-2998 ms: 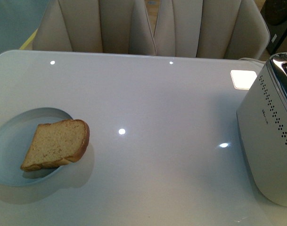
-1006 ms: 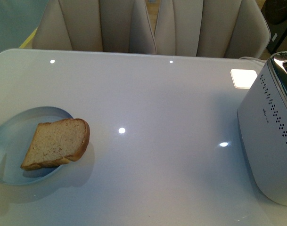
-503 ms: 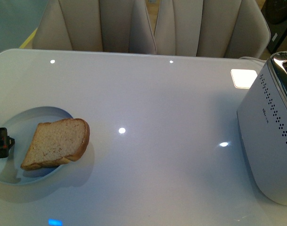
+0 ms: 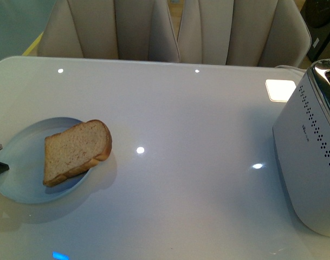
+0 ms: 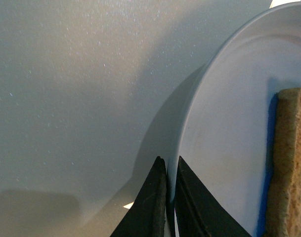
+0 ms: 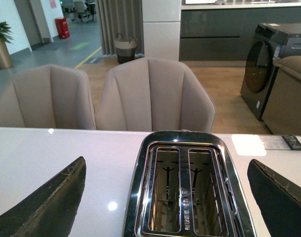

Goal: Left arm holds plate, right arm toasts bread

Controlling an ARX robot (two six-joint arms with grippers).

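Your left gripper [image 5: 167, 165] is clamped on the left rim of the plate [image 4: 21, 187], at the left side of the table [image 4: 197, 119]. The bread [image 4: 75, 151] lies on the plate with its long axis diagonal. Its rounded top points far-right and overhangs the rim. Off to the right, your right gripper [image 6: 166, 163] hangs spread wide above the toaster [image 6: 182, 140].

Plate [image 4: 24, 181]: round, pale blue-white and shallow with a raised rim, at the near left of the desk [image 4: 197, 119].
Grip: my left hand [image 5: 170, 165] pinches the plate's left rim between its two black jaws.
Bread [image 4: 75, 151]: one light-brown wholemeal slice with a darker crust. It lies across the plate's right side, its rounded top overhanging the far-right rim.
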